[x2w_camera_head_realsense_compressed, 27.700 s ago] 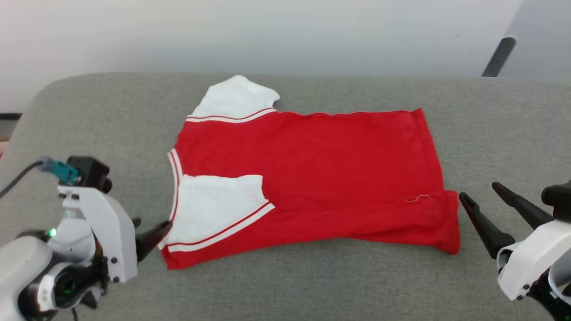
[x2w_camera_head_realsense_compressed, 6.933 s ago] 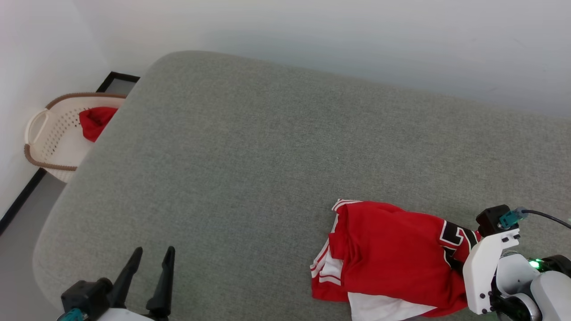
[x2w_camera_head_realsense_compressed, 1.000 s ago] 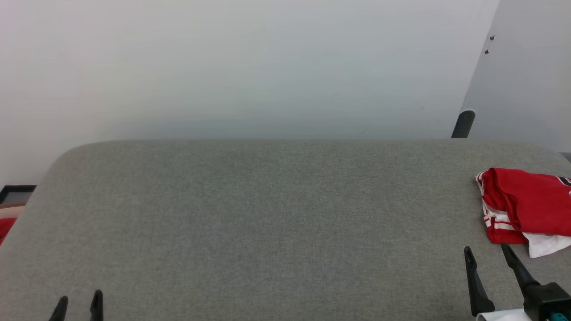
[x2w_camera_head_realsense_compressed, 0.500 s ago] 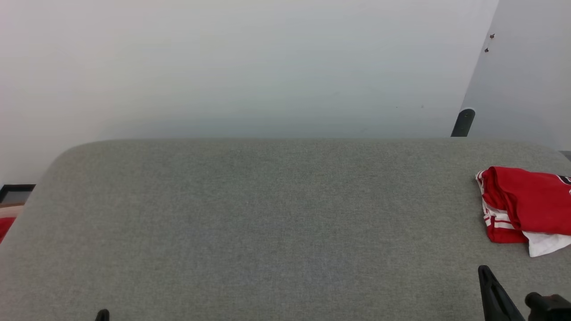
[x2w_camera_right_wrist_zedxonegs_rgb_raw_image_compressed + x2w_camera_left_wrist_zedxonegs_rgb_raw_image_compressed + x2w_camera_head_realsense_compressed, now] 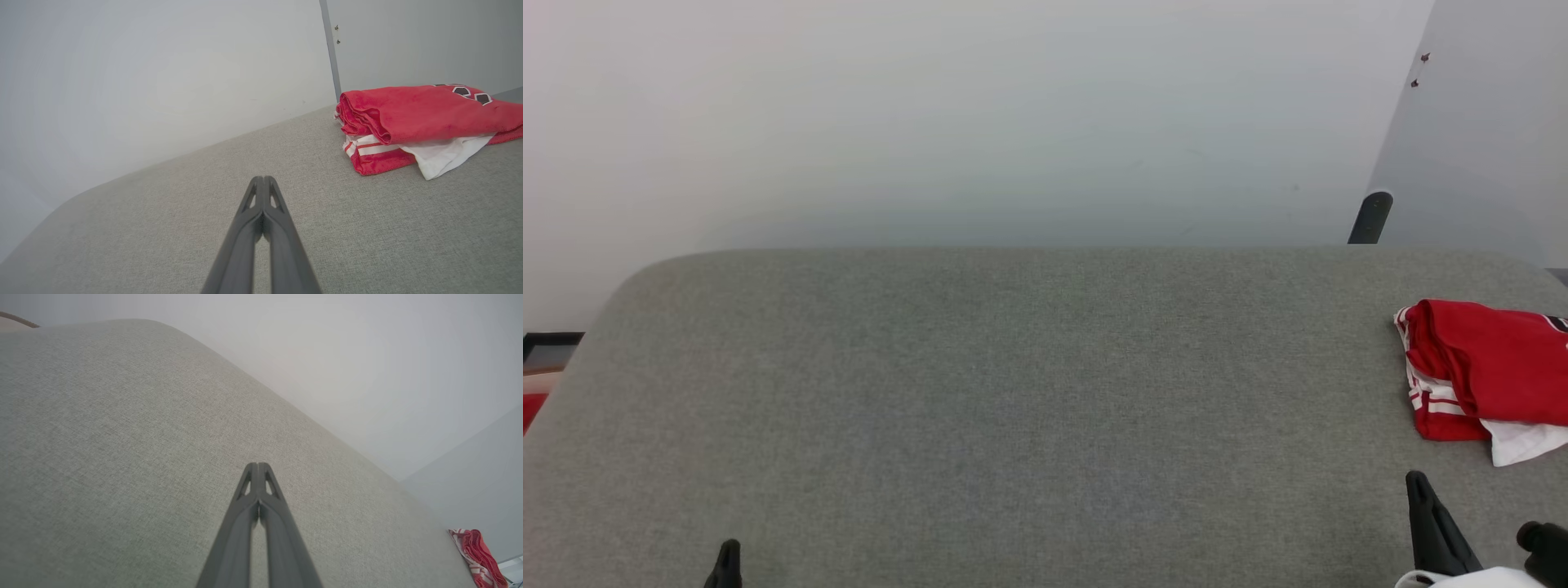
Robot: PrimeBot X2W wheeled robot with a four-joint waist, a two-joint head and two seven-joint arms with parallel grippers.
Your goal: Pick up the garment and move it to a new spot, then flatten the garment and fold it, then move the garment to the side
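The garment (image 5: 1486, 380), a red jersey with white sleeves and striped trim, lies folded in a bundle at the far right of the grey padded surface (image 5: 1013, 392). In the right wrist view the garment (image 5: 416, 122) sits ahead and to the right, black print showing on top. It also shows as a small red-and-white bundle (image 5: 476, 555) at the lower right of the left wrist view. My right gripper (image 5: 262, 179) is shut and empty, short of the garment. At the bottom right of the head view is the right gripper (image 5: 1419, 482). My left gripper (image 5: 258, 466) is shut on nothing, its tip (image 5: 729, 549) at the lower left.
A pale wall rises behind the padded surface. A dark post (image 5: 1369, 217) stands at the back right beside a grey panel. At the left edge, a strip of red (image 5: 531, 407) shows on the floor side below the surface. A thin brown rim (image 5: 16, 319) peeks in at top left.
Both grippers have shut; a second ago their fingers stood apart. Both sit low at the head view's bottom edge. The garment has not moved.
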